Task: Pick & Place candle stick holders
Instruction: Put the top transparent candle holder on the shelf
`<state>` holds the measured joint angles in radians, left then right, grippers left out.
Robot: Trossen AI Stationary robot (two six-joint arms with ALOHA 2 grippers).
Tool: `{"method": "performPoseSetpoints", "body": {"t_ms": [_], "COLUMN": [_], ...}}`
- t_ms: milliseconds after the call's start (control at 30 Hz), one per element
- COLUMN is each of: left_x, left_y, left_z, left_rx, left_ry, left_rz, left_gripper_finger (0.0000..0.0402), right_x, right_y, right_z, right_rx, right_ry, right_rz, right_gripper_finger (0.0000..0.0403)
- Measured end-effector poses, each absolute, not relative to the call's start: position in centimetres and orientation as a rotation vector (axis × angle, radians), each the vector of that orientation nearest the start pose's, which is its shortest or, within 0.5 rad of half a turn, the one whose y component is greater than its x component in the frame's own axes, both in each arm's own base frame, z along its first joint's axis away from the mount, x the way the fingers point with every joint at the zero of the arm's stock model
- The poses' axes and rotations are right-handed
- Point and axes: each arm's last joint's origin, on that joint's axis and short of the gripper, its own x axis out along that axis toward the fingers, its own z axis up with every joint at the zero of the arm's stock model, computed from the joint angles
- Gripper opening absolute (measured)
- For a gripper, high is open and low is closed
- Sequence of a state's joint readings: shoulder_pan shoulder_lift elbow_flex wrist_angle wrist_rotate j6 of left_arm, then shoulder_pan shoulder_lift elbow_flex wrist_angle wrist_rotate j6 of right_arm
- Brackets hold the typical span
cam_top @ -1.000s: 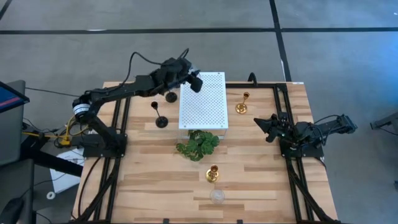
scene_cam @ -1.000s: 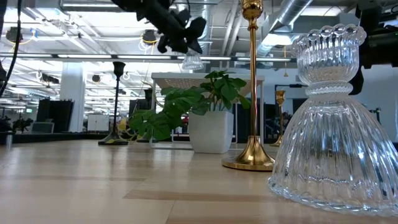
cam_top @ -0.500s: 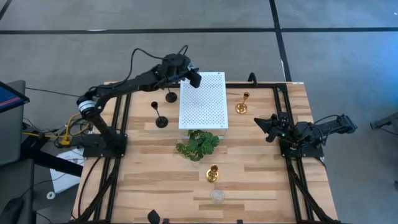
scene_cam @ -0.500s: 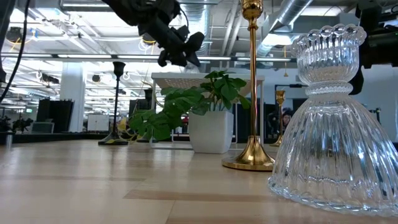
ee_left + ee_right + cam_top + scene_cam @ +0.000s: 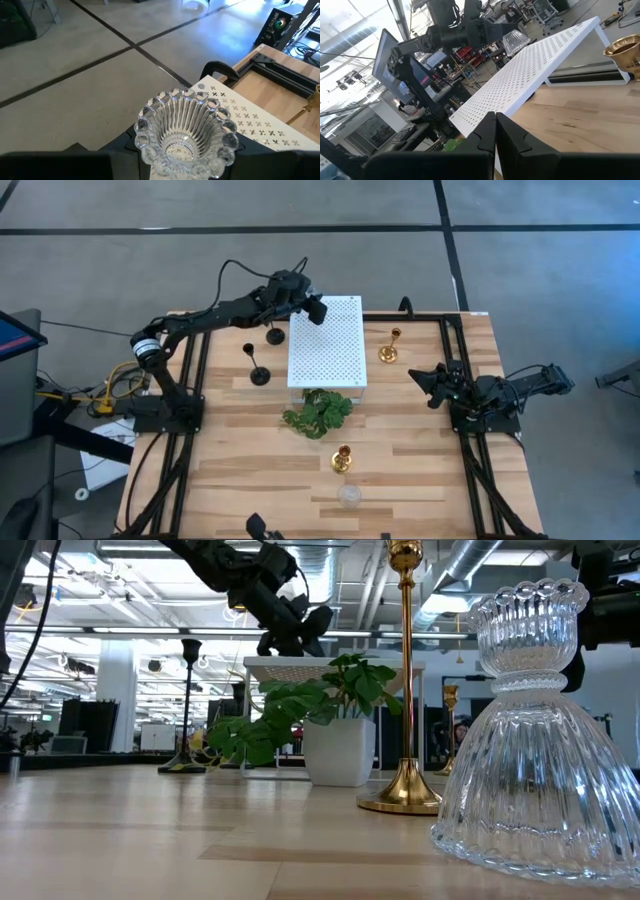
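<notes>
Clear glass holder [image 5: 182,132]: gripped by the left end effector [image 5: 312,308], lowered onto the far left corner of the white perforated stand [image 5: 326,340].
Second glass holder [image 5: 349,496]: on the tabletop [image 5: 420,470], near edge.
Gold holders [image 5: 388,352] [image 5: 342,460]: one right of the stand, one just beyond the second glass holder.
Black holders [image 5: 259,373] [image 5: 274,334]: upright, left of the stand.
Green sprig [image 5: 318,413]: beside the stand's near edge.
Right end effector [image 5: 419,378]: closed, empty, resting at the tabletop's right side.

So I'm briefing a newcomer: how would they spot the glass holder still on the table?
Start at the white perforated shelf mid-table, pass the green sprig and the gold holder. The glass holder stands just beyond, nearest the table's front edge: short, clear and ribbed, with no stem.
</notes>
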<state>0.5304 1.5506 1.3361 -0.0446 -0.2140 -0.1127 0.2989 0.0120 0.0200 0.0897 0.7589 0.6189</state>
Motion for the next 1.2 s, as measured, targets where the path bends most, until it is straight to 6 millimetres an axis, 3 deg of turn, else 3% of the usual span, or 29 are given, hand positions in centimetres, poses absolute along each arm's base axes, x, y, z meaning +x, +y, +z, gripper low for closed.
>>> {"method": "performPoseSetpoints", "body": {"t_ms": [733, 1200], "left_x": [30.9, 30.9], "left_y": [18.8, 18.8], "left_z": [33.2, 33.3], "left_rx": [-0.205, -0.203], "left_ry": [0.247, 0.230], "left_rz": [0.765, 0.761], "left_gripper_finger": [0.0127, 0.0190], "right_x": [9.1, 9.1], "right_y": [0.7, 0.7], "right_z": [17.7, 17.7], "right_rx": [0.656, 0.654], "right_ry": [-0.223, -0.219], "right_rz": [-0.420, -0.421], "right_gripper_finger": [0.0000, 0.0000]}}
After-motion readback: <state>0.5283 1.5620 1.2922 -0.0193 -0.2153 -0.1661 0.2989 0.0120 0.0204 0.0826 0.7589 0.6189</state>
